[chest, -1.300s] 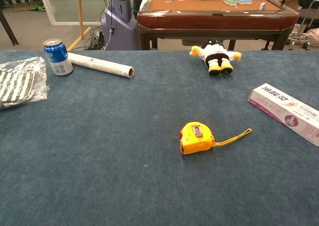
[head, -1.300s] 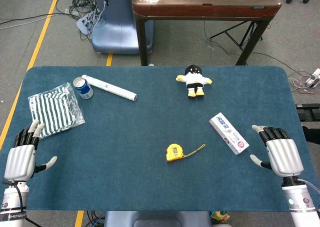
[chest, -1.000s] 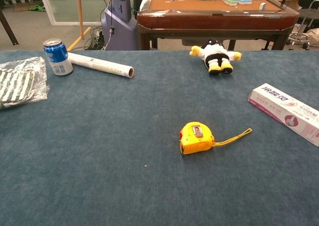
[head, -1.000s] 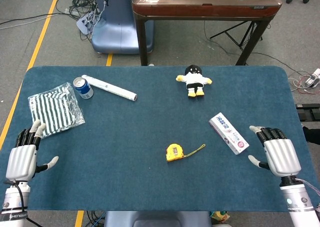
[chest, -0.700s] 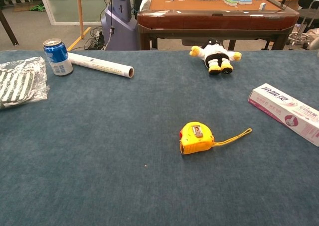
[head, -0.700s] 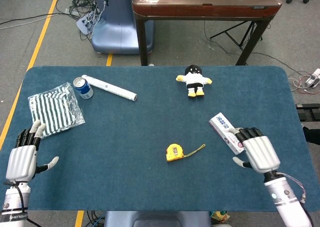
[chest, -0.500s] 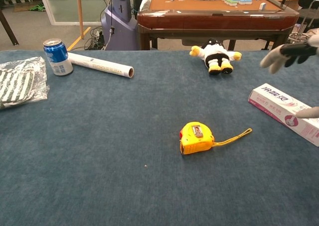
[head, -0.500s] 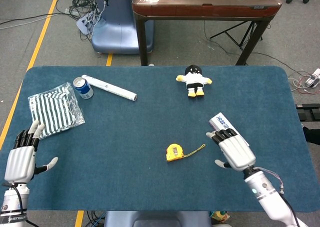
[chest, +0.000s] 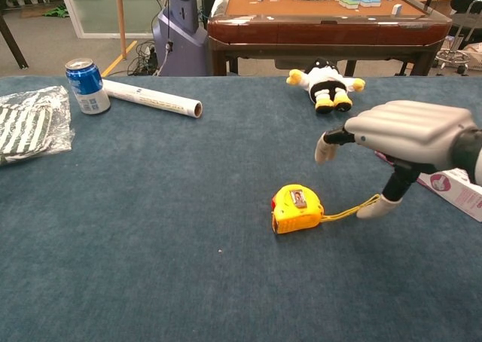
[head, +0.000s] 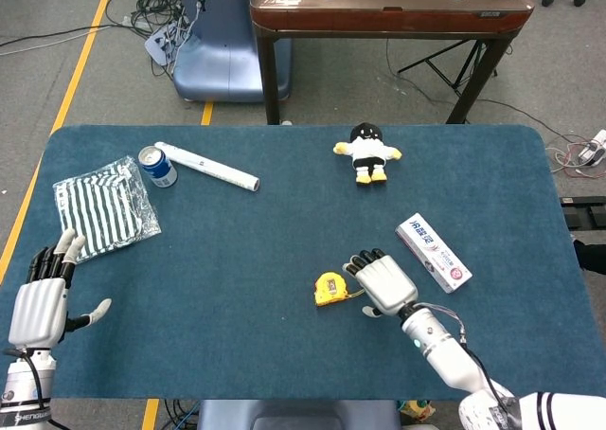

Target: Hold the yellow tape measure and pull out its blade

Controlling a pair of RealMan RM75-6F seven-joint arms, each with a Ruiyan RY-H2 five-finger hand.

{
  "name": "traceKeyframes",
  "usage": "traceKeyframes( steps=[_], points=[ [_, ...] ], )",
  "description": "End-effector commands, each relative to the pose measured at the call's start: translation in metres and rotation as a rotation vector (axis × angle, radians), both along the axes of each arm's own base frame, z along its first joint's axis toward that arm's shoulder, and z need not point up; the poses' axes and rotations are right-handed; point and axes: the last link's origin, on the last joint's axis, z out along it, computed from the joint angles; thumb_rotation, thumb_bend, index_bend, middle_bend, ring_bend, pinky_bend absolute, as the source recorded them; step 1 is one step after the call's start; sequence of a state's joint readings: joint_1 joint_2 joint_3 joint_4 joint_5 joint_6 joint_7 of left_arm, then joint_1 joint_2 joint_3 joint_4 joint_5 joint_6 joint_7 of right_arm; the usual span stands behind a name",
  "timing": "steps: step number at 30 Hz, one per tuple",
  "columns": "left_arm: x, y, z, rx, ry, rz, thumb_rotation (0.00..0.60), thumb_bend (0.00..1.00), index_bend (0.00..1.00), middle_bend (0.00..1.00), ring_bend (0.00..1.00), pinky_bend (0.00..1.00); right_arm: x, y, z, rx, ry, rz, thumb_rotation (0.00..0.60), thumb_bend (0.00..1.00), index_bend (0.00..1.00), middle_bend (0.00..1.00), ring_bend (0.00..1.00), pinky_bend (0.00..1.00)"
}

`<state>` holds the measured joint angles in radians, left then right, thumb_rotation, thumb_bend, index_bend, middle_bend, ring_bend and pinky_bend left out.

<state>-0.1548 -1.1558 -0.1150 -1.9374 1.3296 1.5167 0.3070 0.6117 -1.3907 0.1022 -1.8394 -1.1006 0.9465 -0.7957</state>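
Note:
The yellow tape measure [head: 329,288] [chest: 296,208] lies flat near the middle of the blue table, its yellow wrist cord [chest: 352,208] trailing to the right. My right hand [head: 381,281] [chest: 403,135] hovers just right of it, above the cord, fingers apart and holding nothing. In the chest view its thumb tip comes down beside the cord's end. My left hand [head: 40,299] hovers open over the table's front left corner, far from the tape measure; the chest view does not show it.
A toothpaste box [head: 433,251] [chest: 452,181] lies right of the hand. A plush toy [head: 365,152] sits at the back. A blue can [head: 156,165], a white roll [head: 208,166] and a striped cloth in a plastic bag [head: 102,206] are at the left.
My right hand has swept left from the table's right edge, past the toothpaste box, to just beside the tape measure. The left hand and the tape measure have stayed put.

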Motion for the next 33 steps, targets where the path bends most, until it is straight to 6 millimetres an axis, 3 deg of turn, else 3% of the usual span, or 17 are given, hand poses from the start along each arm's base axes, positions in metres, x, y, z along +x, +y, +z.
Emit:
traceKeyframes(
  steps=[1,15,33],
  points=[
    [0.001,0.000,0.000,-0.001,-0.001,-0.003,0.600,0.16,0.00,0.00,0.00,0.00,0.006,-0.004,-0.014,0.012,0.022,0.009,0.600,0.20,0.28,0.26,0.18,0.23],
    [0.001,0.002,-0.003,-0.010,0.001,0.001,0.600,0.16,0.00,0.00,0.00,0.00,0.027,-0.027,-0.053,0.028,0.058,-0.006,0.600,0.20,0.28,0.26,0.18,0.23],
    [-0.002,0.002,-0.004,-0.010,-0.008,0.001,0.600,0.16,0.00,0.00,0.00,0.00,0.030,-0.023,-0.071,0.042,0.106,0.010,0.600,0.23,0.31,0.32,0.18,0.23]
  ],
)
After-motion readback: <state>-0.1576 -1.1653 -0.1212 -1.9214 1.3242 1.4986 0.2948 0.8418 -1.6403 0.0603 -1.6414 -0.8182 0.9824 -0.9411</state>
